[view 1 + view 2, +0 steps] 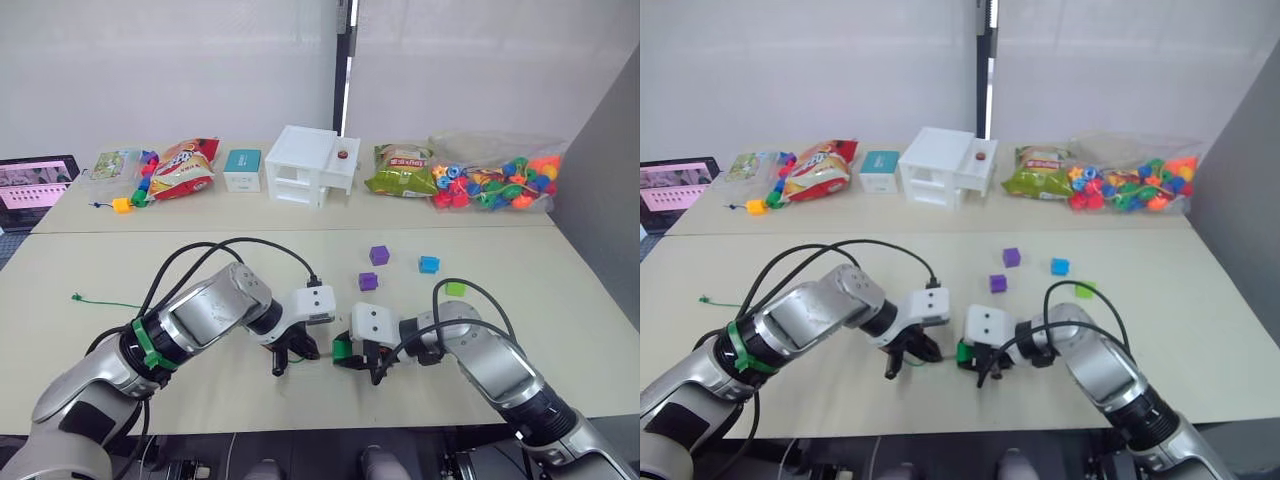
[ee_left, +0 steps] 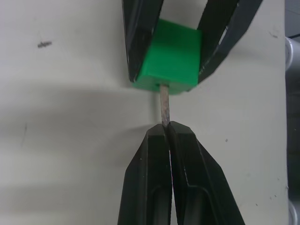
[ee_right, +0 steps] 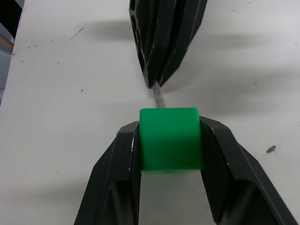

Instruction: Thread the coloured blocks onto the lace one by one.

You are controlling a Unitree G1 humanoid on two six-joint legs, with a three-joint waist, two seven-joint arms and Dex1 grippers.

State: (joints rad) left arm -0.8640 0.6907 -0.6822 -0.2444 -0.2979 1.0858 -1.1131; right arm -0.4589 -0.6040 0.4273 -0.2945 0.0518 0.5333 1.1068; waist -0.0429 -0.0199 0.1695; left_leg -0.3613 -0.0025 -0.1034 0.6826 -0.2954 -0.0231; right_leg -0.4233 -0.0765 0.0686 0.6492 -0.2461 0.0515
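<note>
Green block (image 2: 169, 55) pinched by right hand (image 3: 169, 140) | left hand (image 2: 167, 133) pinching lace tip (image 2: 164, 104) | tip seemingly entering block, hole hidden

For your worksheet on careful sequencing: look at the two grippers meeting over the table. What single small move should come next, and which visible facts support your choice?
Probably push the lace's stiff tip further through the dark green block. The left gripper is shut on the tip, whose end meets the block's hole, while the right gripper clamps the block. No tip shows past the block's far side yet.
</note>
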